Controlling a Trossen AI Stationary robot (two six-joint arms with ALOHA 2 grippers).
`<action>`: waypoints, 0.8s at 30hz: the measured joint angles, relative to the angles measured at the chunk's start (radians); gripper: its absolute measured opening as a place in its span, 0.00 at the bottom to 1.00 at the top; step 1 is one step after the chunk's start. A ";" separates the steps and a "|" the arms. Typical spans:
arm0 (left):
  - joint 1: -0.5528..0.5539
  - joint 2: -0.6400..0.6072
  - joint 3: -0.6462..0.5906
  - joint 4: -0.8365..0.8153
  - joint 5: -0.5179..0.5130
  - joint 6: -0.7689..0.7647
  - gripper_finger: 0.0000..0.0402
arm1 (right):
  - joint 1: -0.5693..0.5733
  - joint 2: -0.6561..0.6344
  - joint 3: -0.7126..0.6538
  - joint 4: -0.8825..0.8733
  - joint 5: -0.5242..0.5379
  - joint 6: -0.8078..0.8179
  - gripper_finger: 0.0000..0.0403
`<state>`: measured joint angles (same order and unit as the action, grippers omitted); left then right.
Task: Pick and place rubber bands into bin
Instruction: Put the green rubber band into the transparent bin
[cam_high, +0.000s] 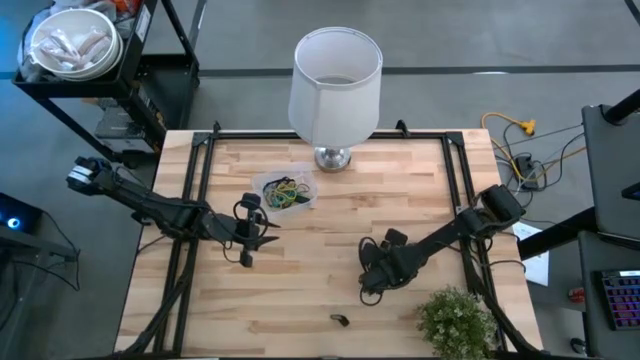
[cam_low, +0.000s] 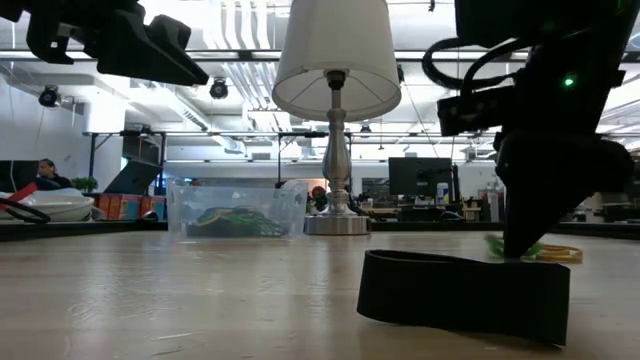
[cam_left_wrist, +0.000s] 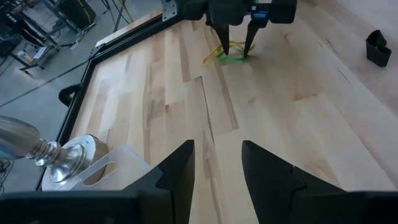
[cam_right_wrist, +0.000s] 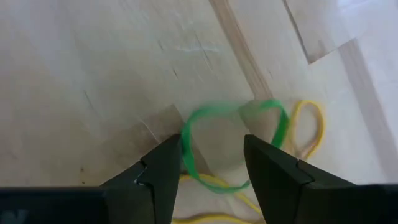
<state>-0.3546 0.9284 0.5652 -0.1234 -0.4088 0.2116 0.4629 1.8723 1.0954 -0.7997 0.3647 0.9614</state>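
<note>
Your green rubber band (cam_right_wrist: 233, 146) lies flat on the table (cam_high: 330, 250) across a yellow band (cam_right_wrist: 308, 127), framed by the open fingers of your right hand (cam_right_wrist: 211, 163). A black band (cam_high: 340, 320) lies apart near the front edge. Your left hand (cam_left_wrist: 216, 167) hovers open beside the bin (cam_high: 285, 192) of bands, before the lamp (cam_high: 335, 85).

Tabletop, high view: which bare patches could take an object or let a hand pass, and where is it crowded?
Bare wood: the near-left corner below the left tool, and the strip between bin and right tool. Crowded: around lamp and bin, and the near-right by the black band and plant.
</note>
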 joint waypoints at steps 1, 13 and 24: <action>0.000 0.000 0.000 0.000 0.000 0.000 0.29 | -0.005 -0.003 -0.010 0.015 -0.013 -0.001 0.42; 0.000 0.000 -0.003 0.001 0.000 0.000 0.29 | -0.023 -0.011 -0.040 0.078 -0.070 -0.019 0.40; 0.001 0.000 -0.004 0.000 0.000 -0.022 0.29 | -0.022 -0.015 -0.042 0.089 -0.074 -0.027 0.33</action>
<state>-0.3534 0.9287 0.5615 -0.1230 -0.4088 0.1897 0.4404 1.8576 1.0534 -0.7102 0.2905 0.9349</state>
